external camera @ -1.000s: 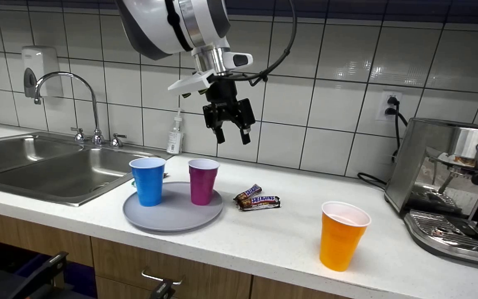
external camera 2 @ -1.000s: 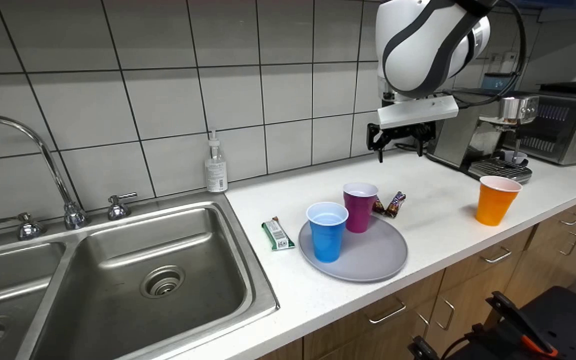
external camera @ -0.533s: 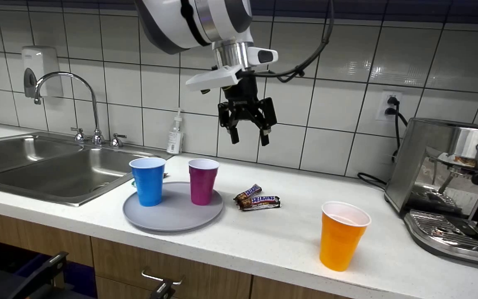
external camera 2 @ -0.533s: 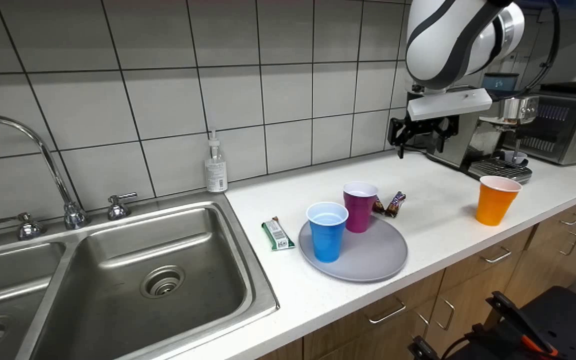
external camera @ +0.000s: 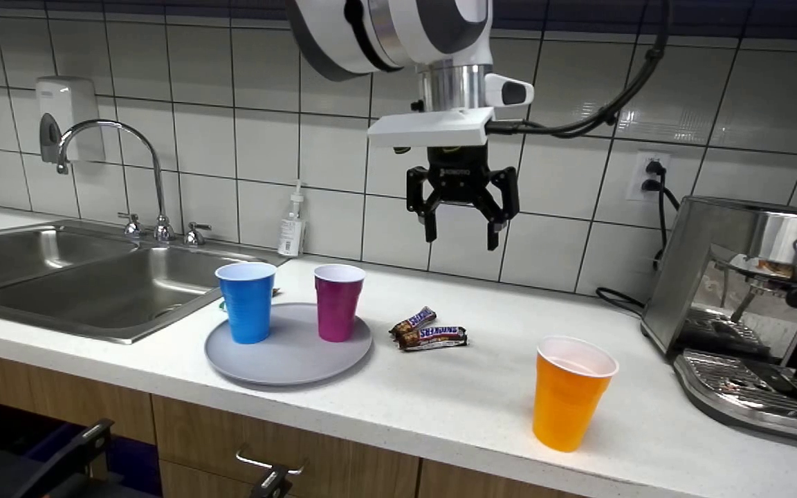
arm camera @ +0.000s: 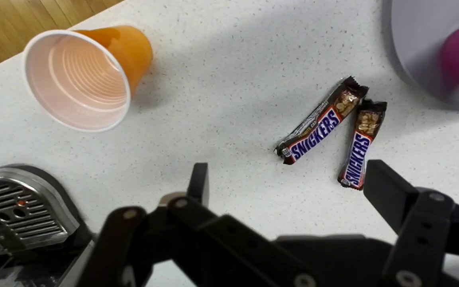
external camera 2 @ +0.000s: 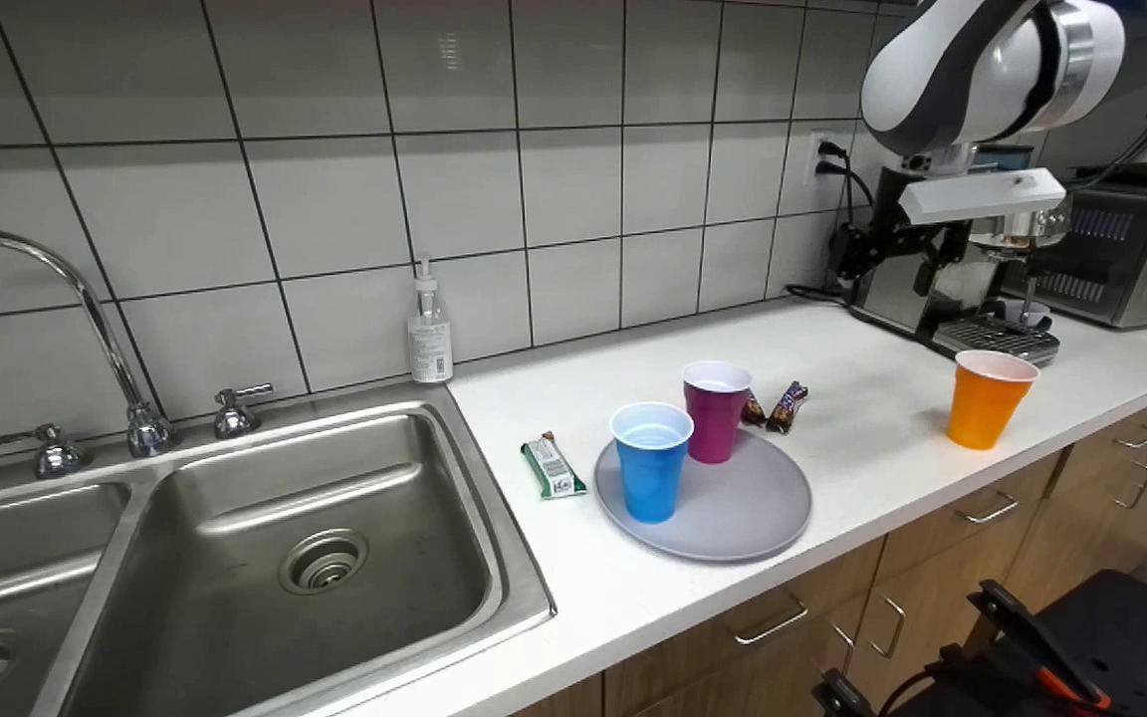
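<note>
A slim chocolate bar in a dark brown Snickers wrapper (arm camera: 319,123) and a second bar of the same kind (arm camera: 360,147) lie flat on the white speckled table (external camera: 468,401), roughly midway between its front edge and the back edge along the tiled wall (external camera: 564,176). They form a narrow V, closing toward the plate; whether those ends touch, I cannot tell. The black two-fingered claw (external camera: 462,238) hangs well above the table, seemingly offset from the bars toward the back edge. It is spread wide, has hold of nothing and touches nothing.

Judging by how things lie, no grasp is made yet: neither bar is gripped or lifted.

Next to the bars, near the table's front edge, a round grey plate (external camera: 288,370) carries a magenta plastic cup with a white inside (external camera: 336,311) and a blue plastic cup with a pale inside (external camera: 248,311). Both stand upright, so these two are already set on it. Not on it are the two bars, an orange plastic cup with a white inside (external camera: 570,408), upright close to the front edge, and a small bar in a green-and-white wrapper (external camera 2: 554,466), lying between plate and sink.

Farther out, the stainless-steel sink (external camera 2: 514,558) is set into one end of the table, with a clear plastic pump bottle (external camera 2: 430,344) by its back corner. A silver espresso machine (external camera: 724,277) stands beyond the orange cup, nearer the back edge.
</note>
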